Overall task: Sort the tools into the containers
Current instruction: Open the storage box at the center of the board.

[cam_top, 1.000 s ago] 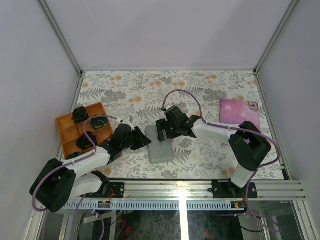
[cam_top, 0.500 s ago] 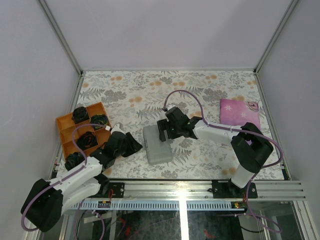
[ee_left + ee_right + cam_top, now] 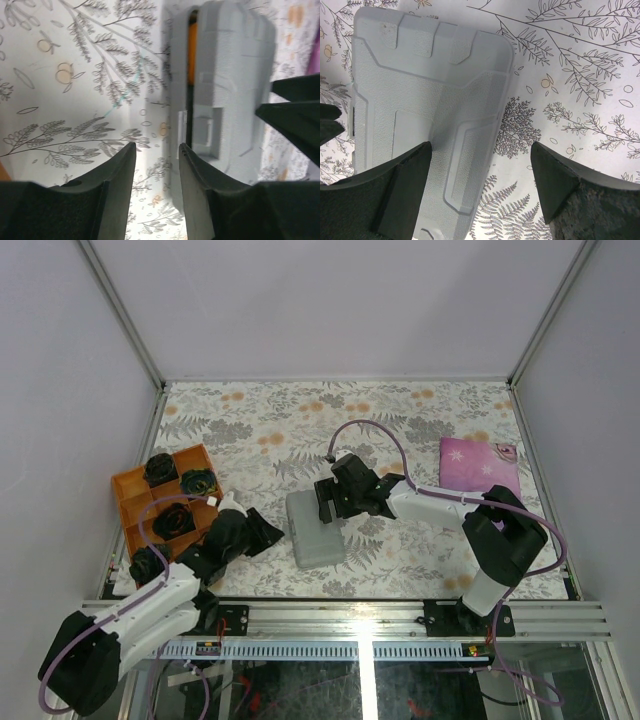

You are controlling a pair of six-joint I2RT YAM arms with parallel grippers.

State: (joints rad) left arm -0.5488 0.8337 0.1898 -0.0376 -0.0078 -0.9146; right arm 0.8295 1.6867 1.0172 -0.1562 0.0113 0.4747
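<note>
Though clear of left tool (image 3: 156, 147), grey case (image 3: 420, 90) beneath right tool (image 3: 481, 150).

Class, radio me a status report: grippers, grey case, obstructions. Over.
Left gripper open, empty, beside grey case. Right gripper open above it. Case lies slightly ajar. Nothing blocking.

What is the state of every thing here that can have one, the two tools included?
grey case, lying flat, lid down, but a narrow gap at its edge shows orange inside
left tool, slightly open, empty, beside the case
right tool, wide open, empty, over the case
orange tray, holding dark round things in its compartments
purple cloth, spread flat
</note>
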